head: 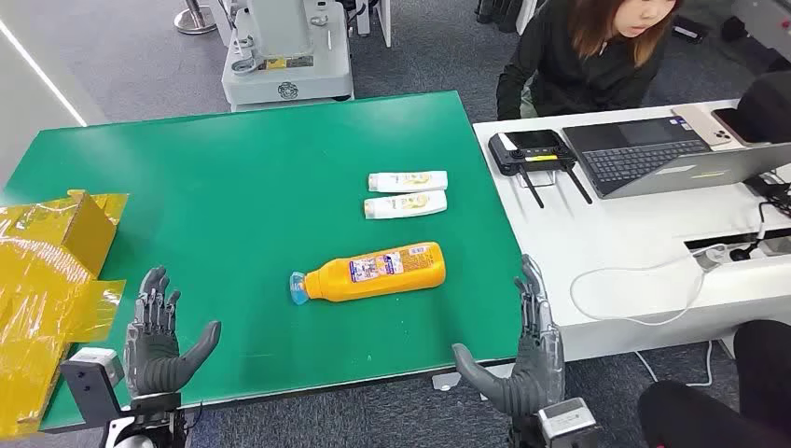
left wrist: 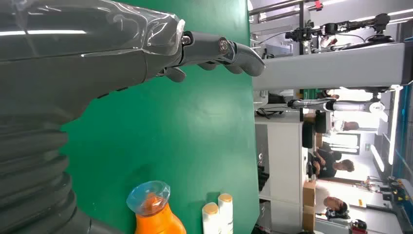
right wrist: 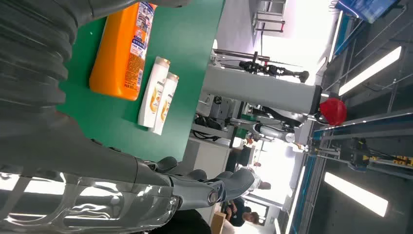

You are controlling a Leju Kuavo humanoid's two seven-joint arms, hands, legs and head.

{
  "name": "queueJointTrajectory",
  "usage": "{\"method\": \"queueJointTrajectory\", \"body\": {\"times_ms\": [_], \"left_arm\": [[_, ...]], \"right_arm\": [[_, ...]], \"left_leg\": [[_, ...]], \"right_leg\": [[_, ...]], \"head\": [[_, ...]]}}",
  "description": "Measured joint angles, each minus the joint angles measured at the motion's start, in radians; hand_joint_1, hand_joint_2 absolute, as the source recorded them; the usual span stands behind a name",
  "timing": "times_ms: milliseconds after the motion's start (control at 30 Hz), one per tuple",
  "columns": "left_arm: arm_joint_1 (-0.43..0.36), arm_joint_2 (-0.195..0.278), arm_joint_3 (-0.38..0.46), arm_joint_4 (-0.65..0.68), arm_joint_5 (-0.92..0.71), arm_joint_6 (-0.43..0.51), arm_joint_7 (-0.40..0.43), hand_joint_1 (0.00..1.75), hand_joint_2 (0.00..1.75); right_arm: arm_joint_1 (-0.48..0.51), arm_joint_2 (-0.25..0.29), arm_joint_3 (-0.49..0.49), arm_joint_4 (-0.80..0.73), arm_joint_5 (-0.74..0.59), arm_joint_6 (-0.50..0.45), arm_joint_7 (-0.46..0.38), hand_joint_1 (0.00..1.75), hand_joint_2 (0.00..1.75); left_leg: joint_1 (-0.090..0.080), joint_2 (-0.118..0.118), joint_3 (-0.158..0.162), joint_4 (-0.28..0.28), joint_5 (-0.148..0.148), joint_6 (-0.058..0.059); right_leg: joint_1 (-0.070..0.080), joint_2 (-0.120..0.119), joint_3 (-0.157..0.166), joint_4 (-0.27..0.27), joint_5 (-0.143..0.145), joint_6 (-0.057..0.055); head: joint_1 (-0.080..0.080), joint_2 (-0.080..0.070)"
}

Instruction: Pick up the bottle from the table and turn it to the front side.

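Bottle (head: 375, 271) lay on its side mid-surface (head: 233, 187), cap toward left hand (head: 160, 341). Both hands spread, empty; right hand (head: 522, 359) off the surface edge. Best grasp: around the body.

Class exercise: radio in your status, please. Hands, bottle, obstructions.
Left hand and right hand open, holding nothing. Orange bottle lying flat on green table. Two white bottles beyond it, apart.

Bare green tabletop (head: 233, 187) all round the orange bottle (head: 373, 272), with open lanes from the left hand (head: 160, 338) and the right hand (head: 527, 350). Two white bottles (head: 406, 193) lying just beyond it, near but apart. Yellow-taped cardboard box (head: 47, 271) crowding the left edge.
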Motion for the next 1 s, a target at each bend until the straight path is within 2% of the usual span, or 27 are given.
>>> {"method": "queueJointTrajectory", "body": {"times_ms": [633, 700, 800, 1000], "left_arm": [[-0.043, 0.0, 0.0, 0.056, 0.018, -0.003, -0.016, 0.0, 1.75], [-0.05, 0.0, 0.0, 0.068, 0.018, -0.008, -0.023, 0.0, 1.75], [-0.064, -0.003, -0.008, 0.088, 0.012, -0.025, -0.029, 0.0, 1.75], [-0.097, -0.015, -0.034, 0.123, 0.002, -0.051, -0.025, 0.0, 1.75]], "right_arm": [[-0.018, -0.004, -0.024, 0.036, 0.022, 0.008, 0.009, 0.0, 1.75], [-0.044, -0.004, -0.025, 0.056, 0.092, 0.028, 0.042, 0.0, 1.75], [-0.114, -0.004, -0.044, 0.115, 0.276, 0.08, 0.112, 0.0, 1.75], [-0.348, 0.008, -0.073, 0.321, 0.577, 0.145, 0.194, 0.0, 1.75]], "left_leg": [[0.0, 0.0, 0.0, 0.0, 0.0, 0.0], [0.0, 0.001, 0.0, 0.0, 0.0, 0.0], [0.0, 0.001, 0.0, 0.0, 0.001, 0.0], [0.0, 0.004, 0.0, 0.0, 0.003, 0.002]], "right_leg": [[0.0, 0.0, 0.0, 0.0, 0.0, 0.0], [0.0, 0.001, 0.0, 0.0, 0.0, 0.0], [0.0, 0.001, 0.0, 0.0, 0.001, 0.0], [0.0, 0.003, 0.0, 0.0, 0.004, 0.001]], "head": [[0.0, 0.0], [0.0, 0.0], [0.0, 0.0], [0.0, 0.0]]}}
